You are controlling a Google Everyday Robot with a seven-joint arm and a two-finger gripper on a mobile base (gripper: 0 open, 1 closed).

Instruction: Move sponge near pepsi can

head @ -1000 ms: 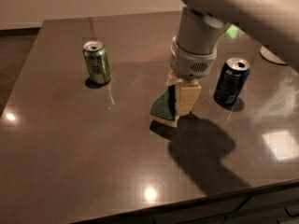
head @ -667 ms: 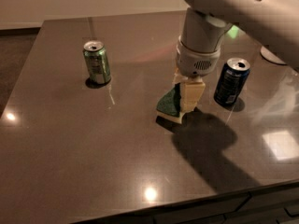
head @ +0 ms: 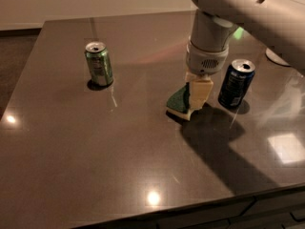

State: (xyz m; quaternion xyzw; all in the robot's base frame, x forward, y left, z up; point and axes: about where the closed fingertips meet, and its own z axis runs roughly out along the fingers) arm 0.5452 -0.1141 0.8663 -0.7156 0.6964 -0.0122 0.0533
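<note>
The sponge (head: 178,99), dark green on top with a pale yellow layer below, is tilted at my gripper (head: 193,103) near the middle of the table. Its lower edge is at or just above the tabletop. The gripper comes straight down from the big white arm, and its pale fingers (head: 201,90) are opening at the sponge's right side. The pepsi can (head: 236,83), dark blue with a silver top, stands upright just right of the gripper, a short gap away.
A green soda can (head: 99,64) stands upright at the left of the dark glossy table (head: 119,151). A white round base (head: 281,57) sits at the far right. The table's front edge runs along the bottom of the view.
The gripper has moved to the right with the sponge in it, closer to the pepsi can. Both cans have stayed put.
</note>
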